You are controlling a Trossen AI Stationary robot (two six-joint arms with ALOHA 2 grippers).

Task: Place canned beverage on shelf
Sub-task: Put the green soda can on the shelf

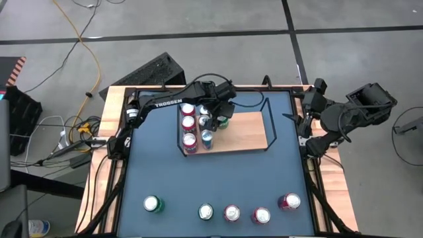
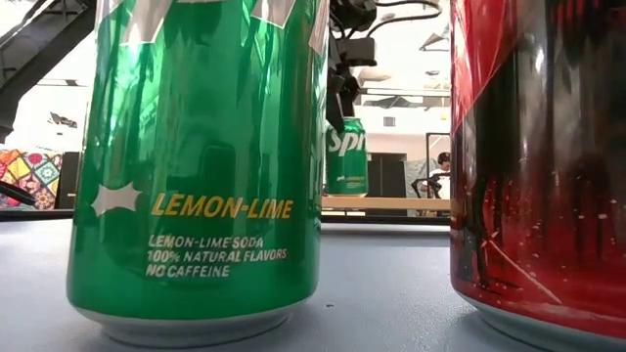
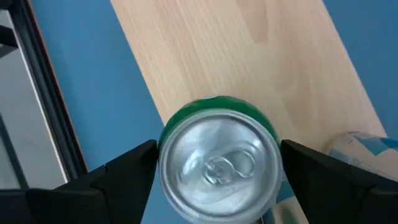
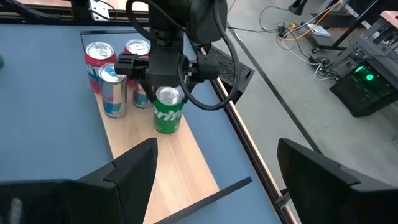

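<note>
We see the left gripper (image 1: 221,118) over the shelf (image 1: 248,132), its two dark fingers (image 3: 118,180) standing apart on either side of a green can (image 4: 166,111) with no gap showing between each finger and the can's wall. The can is bright green with white lettering down its side and a plain silver top (image 3: 219,165) with the pull tab lying flat (the wrist camera looks straight down on it). It stands upright on the light-wood board of the shelf, near the board's far edge and just beside the cluster of other cans already there: red cans (image 1: 188,124) in a row along the left end frame and pale blue-and-silver cans (image 1: 206,137) next to them. From table height the green can (image 2: 346,156) shows resting on the board with the gripper above it. The rest of the board toward the black wire end frame (image 1: 268,122) on the right is bare wood. The right gripper (image 4: 214,180) waits off the table's right side with its fingers spread wide. Five more cans (image 1: 231,213) stand in a row along the near edge of the blue tabletop (image 1: 158,172).
</note>
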